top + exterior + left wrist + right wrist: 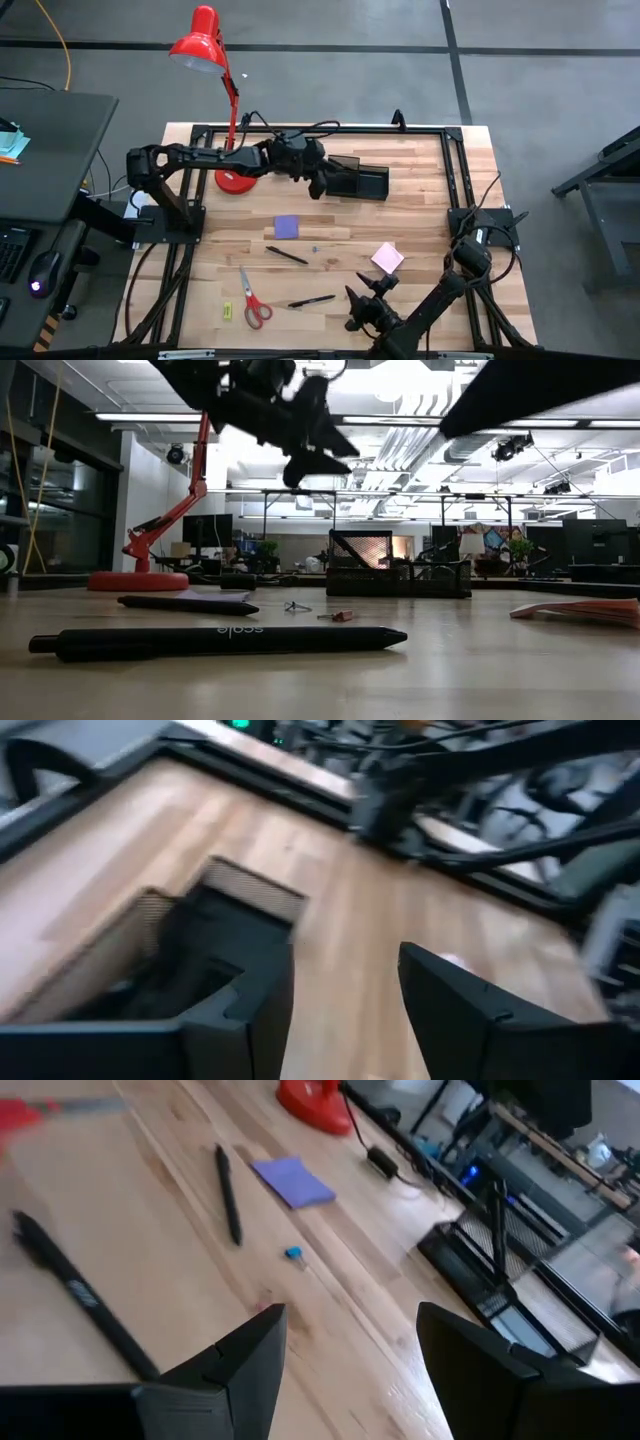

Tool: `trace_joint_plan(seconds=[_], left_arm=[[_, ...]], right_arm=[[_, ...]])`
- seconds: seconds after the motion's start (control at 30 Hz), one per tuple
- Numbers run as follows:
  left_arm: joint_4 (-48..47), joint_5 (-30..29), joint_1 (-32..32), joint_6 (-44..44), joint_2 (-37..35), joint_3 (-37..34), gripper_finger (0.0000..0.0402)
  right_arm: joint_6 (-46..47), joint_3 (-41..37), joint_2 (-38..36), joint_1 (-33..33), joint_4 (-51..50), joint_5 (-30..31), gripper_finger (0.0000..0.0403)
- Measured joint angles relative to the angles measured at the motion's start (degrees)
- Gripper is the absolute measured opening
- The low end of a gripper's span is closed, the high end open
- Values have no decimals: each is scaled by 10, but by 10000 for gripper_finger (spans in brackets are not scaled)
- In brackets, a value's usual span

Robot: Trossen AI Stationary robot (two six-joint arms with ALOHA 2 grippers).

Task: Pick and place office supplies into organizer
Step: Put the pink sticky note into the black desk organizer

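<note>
Directly under the spread, empty left hand (322,183) lies the organizer (362,180).

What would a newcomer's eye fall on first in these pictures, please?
Probably the red desk lamp at the table's far left edge, with the left pincer hovering open over the black organizer beside it. Nearer, red-handled scissors, black pens and a pink note pad lie scattered on the wood.

Grey floor (540,80) surrounds the wooden table (430,215); ceiling strip lights (150,417) glow overhead.
</note>
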Motion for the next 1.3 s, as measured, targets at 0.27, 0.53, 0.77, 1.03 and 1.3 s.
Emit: trace_joint_plan(seconds=[0.27, 0.53, 0.77, 1.03, 1.3], left_arm=[[15, -33, -102, 16, -66, -29, 134], [272, -96, -260, 14, -128, -218, 115], [492, -177, -328, 18, -161, -383, 117], [645, -228, -368, 28, -161, -505, 117], [651, -232, -370, 28, -166, -507, 117]], right_arm=[[29, -11, 0, 29, 38, 42, 220], [33, -65, 1, 54, 127, 66, 220], [-39, -72, 1, 55, 205, 89, 220], [-164, -70, 1, 20, 287, 61, 214], [-456, -74, 0, -22, 576, -22, 194]])
